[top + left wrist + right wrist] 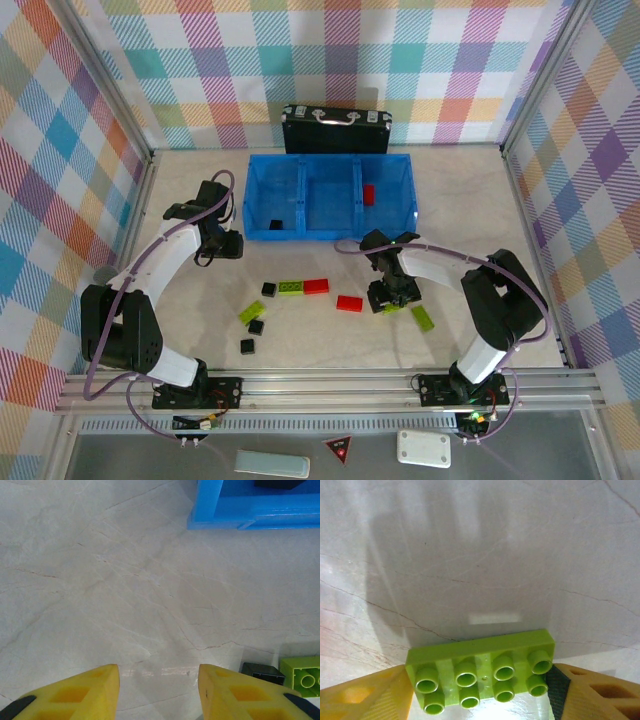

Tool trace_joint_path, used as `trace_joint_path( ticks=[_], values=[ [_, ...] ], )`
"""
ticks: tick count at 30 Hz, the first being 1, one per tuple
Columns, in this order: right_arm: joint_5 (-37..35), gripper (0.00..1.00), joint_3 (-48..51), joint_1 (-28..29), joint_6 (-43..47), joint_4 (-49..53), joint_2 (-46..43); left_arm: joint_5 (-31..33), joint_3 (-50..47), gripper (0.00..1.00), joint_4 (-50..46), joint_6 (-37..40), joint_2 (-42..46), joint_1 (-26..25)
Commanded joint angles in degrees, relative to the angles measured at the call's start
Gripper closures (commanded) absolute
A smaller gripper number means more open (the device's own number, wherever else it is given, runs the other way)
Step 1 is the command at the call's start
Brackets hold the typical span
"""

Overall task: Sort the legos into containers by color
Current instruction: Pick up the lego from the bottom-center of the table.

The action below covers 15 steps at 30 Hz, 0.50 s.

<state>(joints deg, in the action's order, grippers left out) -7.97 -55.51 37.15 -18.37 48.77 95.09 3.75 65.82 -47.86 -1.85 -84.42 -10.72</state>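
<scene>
Sorting barely begun: my right hand (480, 692) pinches a lime brick (480, 672) toward the surface's (450, 200) front edge; my left hand (159, 690), spread, is empty. The tray (330, 233) holds one black brick (275, 222), one red brick (369, 193); the rest lie loose.

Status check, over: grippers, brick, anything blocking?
Right gripper shut on lime-green brick. Left gripper open, empty, near blue tray corner. Path to tray looks clear.

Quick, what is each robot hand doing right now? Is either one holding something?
Left hand: open, holding nothing.
Right hand: closed on a lime-green flat plastic Lego brick.
</scene>
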Motion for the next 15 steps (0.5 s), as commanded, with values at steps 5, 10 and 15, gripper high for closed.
trace_joint_path(
  ticks=[5, 10, 15],
  values=[
    [0.64, 0.28, -0.70, 0.56, 0.48, 0.09, 1.20, 0.32, -0.64, 0.55, -0.13, 0.51, 0.83, 0.70],
    [-1.02, 0.27, -1.01, 0.52, -0.20, 0.99, 0.57, 0.23, -0.61, 0.55, -0.13, 0.50, 0.58, 0.67],
    [-2.47, 0.25, -1.53, 0.47, -0.72, 1.72, -0.34, 0.53, -0.52, 0.55, -0.18, 0.48, 0.65, 0.65]
  ],
)
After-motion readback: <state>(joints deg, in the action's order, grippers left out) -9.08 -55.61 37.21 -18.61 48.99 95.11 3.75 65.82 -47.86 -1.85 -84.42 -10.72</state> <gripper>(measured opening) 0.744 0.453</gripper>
